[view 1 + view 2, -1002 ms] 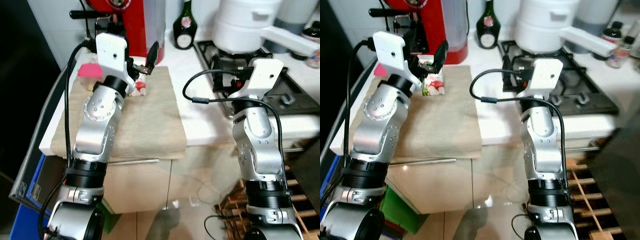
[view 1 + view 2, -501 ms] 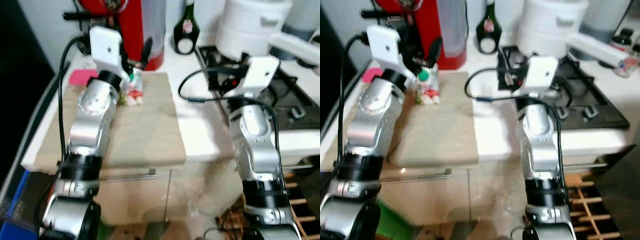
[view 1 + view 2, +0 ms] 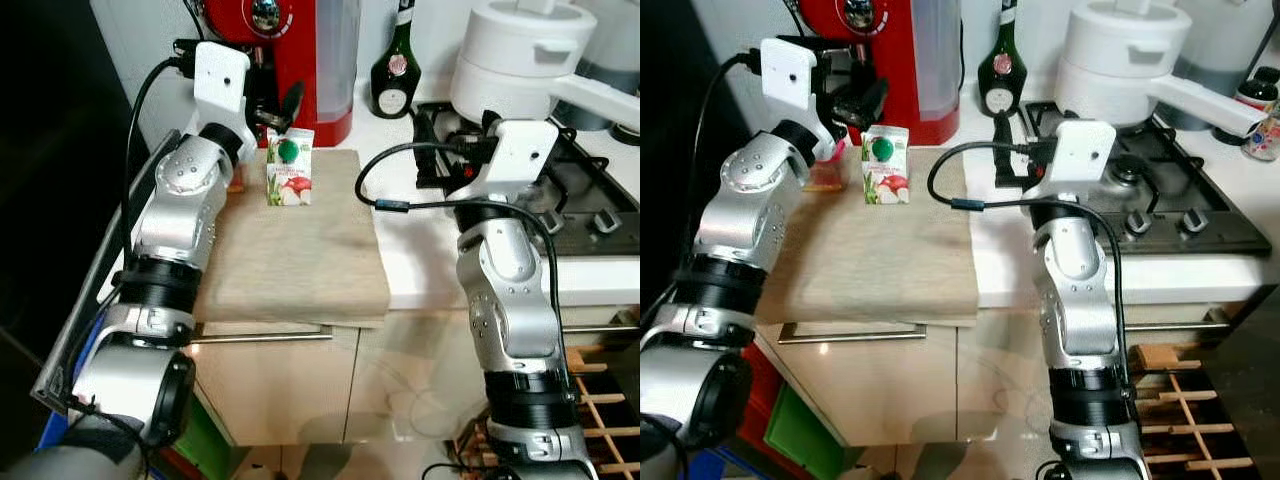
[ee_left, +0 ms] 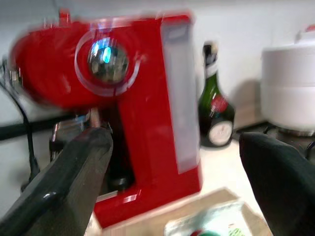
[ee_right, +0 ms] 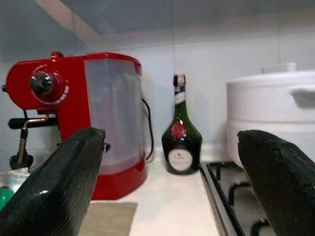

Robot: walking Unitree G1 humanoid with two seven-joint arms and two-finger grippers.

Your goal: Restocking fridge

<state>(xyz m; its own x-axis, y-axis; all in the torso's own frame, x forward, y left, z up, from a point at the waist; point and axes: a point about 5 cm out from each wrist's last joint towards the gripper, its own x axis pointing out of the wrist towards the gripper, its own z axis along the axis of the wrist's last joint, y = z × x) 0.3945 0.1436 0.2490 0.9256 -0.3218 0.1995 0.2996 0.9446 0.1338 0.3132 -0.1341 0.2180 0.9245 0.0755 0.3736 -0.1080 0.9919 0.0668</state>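
**Carton upright on the board, my left fingers spread above it**

My left gripper [image 4: 172, 162] is spread wide and holds nothing; in the wrist view one black finger [image 4: 69, 177] stands at each side with clear air between, and the top of the juice carton [image 3: 289, 167] peeks up from below that gap; so the carton sits just under and slightly ahead of my fingertips, apart from them, not touching either pad. From the head views my left fingers hover just behind the carton's top, toward the red coffee machine [image 3: 285, 50]; the carton stands upright on the wooden board [image 3: 300, 250], at its far edge, just in front of the machine's base.

I judge the carton light to moderate, depending on how full it is; its card walls are stiff at the folded edges and softer across the flat faces, so a hard squeeze mid-face could dent it or push liquid toward the green cap [image 3: 880, 150]; the printed surface looks smooth and may slip. I would take it across the two narrow sides, around the middle of the body, below the sloped top, with firm but modest pressure.

My right gripper [image 5: 167, 187] is likewise parted and empty, held above the counter beside the hob [image 3: 1140, 190], well apart from the carton; the green bottle [image 5: 181, 132] and white pot [image 3: 1120, 55] stand further back.
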